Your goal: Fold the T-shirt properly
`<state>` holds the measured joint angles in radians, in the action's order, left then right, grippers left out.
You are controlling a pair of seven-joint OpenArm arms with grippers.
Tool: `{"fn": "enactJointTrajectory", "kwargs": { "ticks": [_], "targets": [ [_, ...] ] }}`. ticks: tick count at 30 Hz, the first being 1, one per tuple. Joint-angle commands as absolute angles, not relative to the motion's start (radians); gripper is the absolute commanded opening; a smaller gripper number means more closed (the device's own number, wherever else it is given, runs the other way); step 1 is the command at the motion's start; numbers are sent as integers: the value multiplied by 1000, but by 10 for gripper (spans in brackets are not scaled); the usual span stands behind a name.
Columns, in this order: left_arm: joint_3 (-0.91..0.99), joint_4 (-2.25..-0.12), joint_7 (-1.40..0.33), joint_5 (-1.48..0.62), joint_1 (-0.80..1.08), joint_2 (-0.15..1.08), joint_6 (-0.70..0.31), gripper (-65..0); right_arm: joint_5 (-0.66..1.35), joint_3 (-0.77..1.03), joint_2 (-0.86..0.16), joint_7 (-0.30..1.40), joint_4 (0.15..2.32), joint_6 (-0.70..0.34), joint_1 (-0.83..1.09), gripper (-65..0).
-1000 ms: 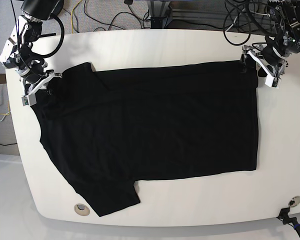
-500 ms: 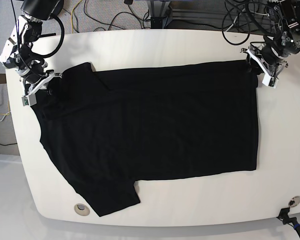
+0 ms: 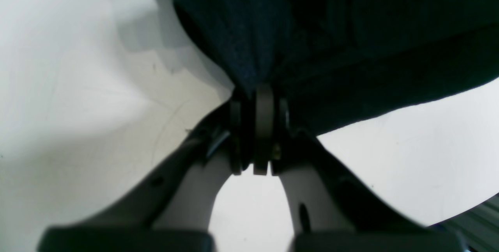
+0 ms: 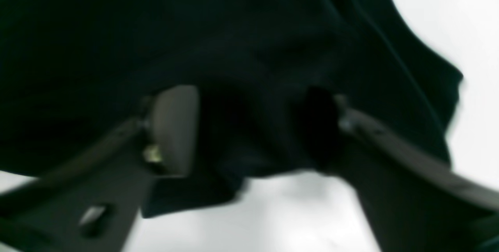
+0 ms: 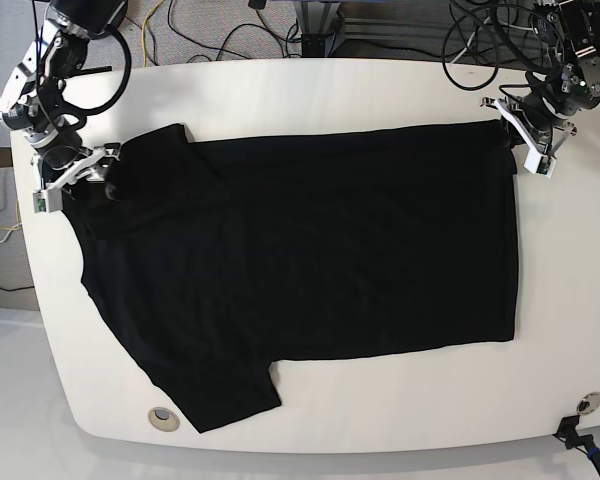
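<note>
The large plain black cloth T-shirt (image 5: 300, 265) lies spread flat on the white rounded table (image 5: 400, 95), covering most of it, with one sleeve pointing to the near edge and the other at the far corner. The left gripper (image 3: 259, 127) has its two pads pressed together on a pinch of the hem corner, so this side is already taken. The right gripper (image 4: 249, 127) stands with its jaws apart around a bunch of cloth near the far sleeve; the dark fabric fills the gap but the pads (image 4: 173, 127) do not press it yet. I judge that the step in hand is to take both far corners before the fold. To do it well, the right gripper should close on both layers, deep enough that the cloth does not slip out. Then both arms should lift together at the same height and keep the far edge stretched, otherwise the shirt will wrinkle or fold crooked.
</note>
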<state>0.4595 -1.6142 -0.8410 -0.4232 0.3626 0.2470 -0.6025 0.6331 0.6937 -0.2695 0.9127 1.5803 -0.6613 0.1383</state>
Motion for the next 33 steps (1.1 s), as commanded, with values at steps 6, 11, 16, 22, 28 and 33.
{"fn": "enactJointTrajectory", "kwargs": {
  "ticks": [6,11,16,22,28,33],
  "targets": [
    [456,-1613,-908,-383,355,254,-599,-650,562,806,-302,892,1659,-634,111,-157],
    [456,-1613,-908,-383,355,254,-599,-650,443,845,-349,889,1537,-665,47,-157],
    [456,-1613,-908,-383,355,254,-599,-650,346,858,-363,805,1419,-680,-5,-157],
    [456,-1613,-908,-384,358,275,-599,-650,337,863,-384,777,1297,-680,-25,-157],
    [456,-1613,-908,-384,357,275,-599,-650,338,866,-383,730,1216,-698,-35,-157],
    [456,-1613,-908,-384,357,275,-599,-650,338,866,-371,723,1216,-698,-31,-157]
  ]
}}
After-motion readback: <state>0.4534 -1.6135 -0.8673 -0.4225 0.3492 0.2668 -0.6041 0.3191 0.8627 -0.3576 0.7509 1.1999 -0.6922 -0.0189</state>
